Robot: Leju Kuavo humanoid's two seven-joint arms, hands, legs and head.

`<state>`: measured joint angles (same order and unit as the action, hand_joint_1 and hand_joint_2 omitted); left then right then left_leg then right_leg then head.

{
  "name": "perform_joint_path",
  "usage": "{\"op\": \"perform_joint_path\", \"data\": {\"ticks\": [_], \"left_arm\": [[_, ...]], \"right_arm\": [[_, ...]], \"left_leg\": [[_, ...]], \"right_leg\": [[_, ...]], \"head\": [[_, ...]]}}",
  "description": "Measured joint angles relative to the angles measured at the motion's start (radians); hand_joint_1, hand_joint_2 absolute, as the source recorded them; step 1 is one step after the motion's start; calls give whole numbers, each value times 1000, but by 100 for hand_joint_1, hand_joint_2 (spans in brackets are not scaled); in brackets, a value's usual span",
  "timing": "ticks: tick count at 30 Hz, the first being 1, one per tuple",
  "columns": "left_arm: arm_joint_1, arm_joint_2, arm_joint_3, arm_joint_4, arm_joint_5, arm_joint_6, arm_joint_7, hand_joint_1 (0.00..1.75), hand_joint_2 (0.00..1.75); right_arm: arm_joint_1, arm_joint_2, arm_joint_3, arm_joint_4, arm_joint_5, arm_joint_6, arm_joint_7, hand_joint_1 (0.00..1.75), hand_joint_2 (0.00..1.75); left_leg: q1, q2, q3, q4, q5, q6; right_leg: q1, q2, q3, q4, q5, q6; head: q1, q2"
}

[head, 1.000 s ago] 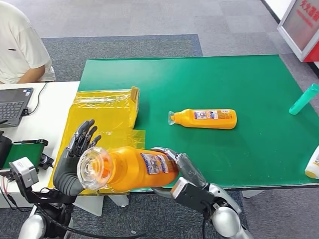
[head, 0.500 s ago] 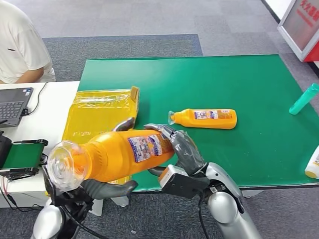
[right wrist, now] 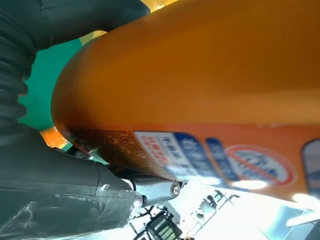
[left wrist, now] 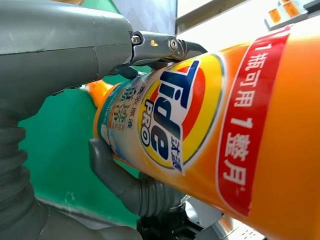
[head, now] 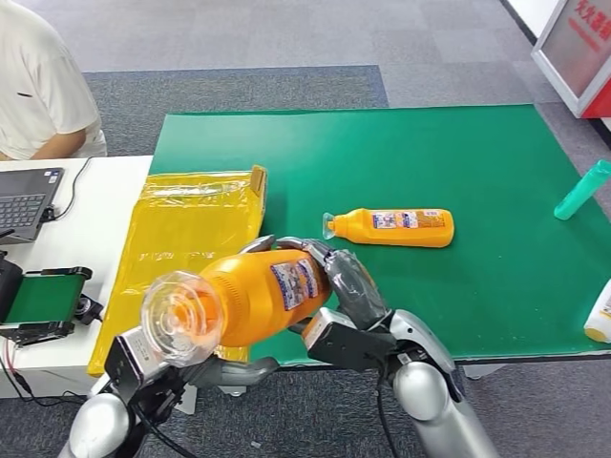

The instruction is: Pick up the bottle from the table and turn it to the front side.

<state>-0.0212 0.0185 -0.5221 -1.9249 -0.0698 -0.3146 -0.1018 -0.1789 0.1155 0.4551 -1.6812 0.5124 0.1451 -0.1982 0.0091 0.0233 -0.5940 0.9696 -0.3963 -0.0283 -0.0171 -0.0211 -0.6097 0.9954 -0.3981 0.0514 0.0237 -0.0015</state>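
Since half a second ago, the orange bottle (head: 248, 299) has swung so its clear cap end points more toward you and its back end sits a bit higher. You can see it lying on its side in the air, just over the near edge of the green table (head: 432, 153). Your right hand (head: 346, 281) wraps around the bottle's fat bottom end, fingers over the top and thumb below. Your left hand (head: 230, 370) is under the bottle near the neck; in the left wrist view its fingers (left wrist: 124, 175) curl up around the bottle, right by the big round label, so it holds the bottle too. Just past the bottle, a yellow bag (head: 191, 234) lies flat on the table's left side. Farther out, a second orange bottle (head: 392, 227) lies on its side on the green. At the far right edge rests a teal bottle (head: 582, 190). On the far left, a person in a white shirt (head: 36, 86) sits by a laptop (head: 25, 200).
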Motion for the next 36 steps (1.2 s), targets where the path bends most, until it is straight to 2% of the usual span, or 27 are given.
{"op": "perform_joint_path", "data": {"ticks": [5,14,18,22,27,36], "left_arm": [[-16,-11,-22,0,-76,37,-26,0,175],[-47,-34,-50,0,-61,42,-43,0,175],[-56,-41,-65,0,-109,72,-55,1,175],[-66,-61,-73,6,-131,95,-53,175,175],[-78,-90,-71,17,-129,92,-30,175,175],[-83,-101,-63,26,-132,93,-30,175,175]], "right_arm": [[-2,10,-4,24,4,-7,8,175,175],[2,17,-15,78,7,-8,12,175,175],[3,21,-18,87,7,-14,10,175,175],[4,26,-22,92,9,-20,12,175,175],[5,29,-29,93,6,-22,17,175,175],[11,29,-36,90,1,-23,22,175,175]], "left_leg": [[0,0,0,0,0,0],[0,0,0,0,0,0],[0,0,0,0,0,0],[0,0,0,0,0,0],[0,0,0,0,0,0],[0,0,0,0,0,0]], "right_leg": [[0,0,0,0,0,0],[0,0,0,0,0,0],[0,0,0,0,0,0],[0,0,-1,0,0,0],[0,0,0,0,0,0],[0,0,-1,0,0,0]], "head": [[0,0],[0,0],[0,0],[0,0],[0,0],[0,0]]}}
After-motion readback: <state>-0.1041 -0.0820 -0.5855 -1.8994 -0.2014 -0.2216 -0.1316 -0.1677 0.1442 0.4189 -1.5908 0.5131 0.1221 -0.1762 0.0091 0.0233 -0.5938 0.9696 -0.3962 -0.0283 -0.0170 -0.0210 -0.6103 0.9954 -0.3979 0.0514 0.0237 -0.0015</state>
